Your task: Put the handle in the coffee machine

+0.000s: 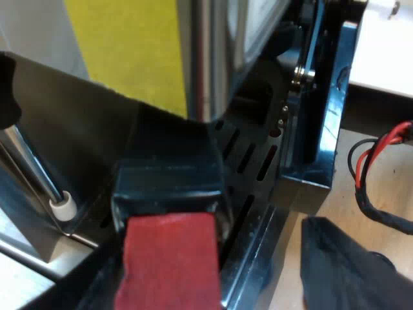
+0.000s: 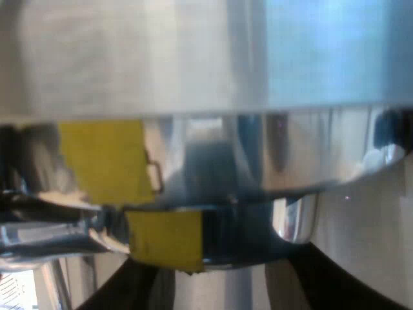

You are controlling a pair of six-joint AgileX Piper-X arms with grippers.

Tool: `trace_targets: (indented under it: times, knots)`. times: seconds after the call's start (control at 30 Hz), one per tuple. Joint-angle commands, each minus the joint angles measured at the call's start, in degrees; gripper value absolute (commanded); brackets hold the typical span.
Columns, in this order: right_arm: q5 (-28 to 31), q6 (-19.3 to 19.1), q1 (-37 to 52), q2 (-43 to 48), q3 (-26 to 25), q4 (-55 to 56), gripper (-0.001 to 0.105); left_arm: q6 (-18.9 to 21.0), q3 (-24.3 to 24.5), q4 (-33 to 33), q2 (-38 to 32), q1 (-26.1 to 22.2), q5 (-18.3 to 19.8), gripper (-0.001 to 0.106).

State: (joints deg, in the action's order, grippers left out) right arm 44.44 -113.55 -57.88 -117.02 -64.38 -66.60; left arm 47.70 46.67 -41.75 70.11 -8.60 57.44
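Both open-fingered, your left gripper point(image 1: 213, 278) at red-ended handle point(image 1: 169, 258) over slotted tray point(image 1: 253, 155), your right gripper point(image 2: 222, 284) close to espresso machine point(image 2: 193, 64)

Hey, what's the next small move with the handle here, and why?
Probably a gentle sideways swing of the handle to lock it, though that is a judgement. It reaches in under the machine, above the slotted drip tray, with its red end pointing outward. Whether the holder's head is seated is hidden, so move slowly.
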Motion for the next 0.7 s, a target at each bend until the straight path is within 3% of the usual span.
trace_targets:
  times: [0.03,0.3,0.7]
  knots:
    - [-1.00,-1.08,0.19,2.06,-0.99,-5.57,0.036,-0.87,0.96,2.21,-1.41,0.03,2.52,0.056]
    - [-1.00,-1.08,0.19,2.06,-0.99,-5.57,0.036,-0.87,1.42,3.47,-1.41,0.03,2.52,0.056]
    - [-1.00,-1.08,0.34,2.06,-0.99,-5.57,0.036,0.03,6.91,3.04,-1.41,-1.86,2.52,0.056]
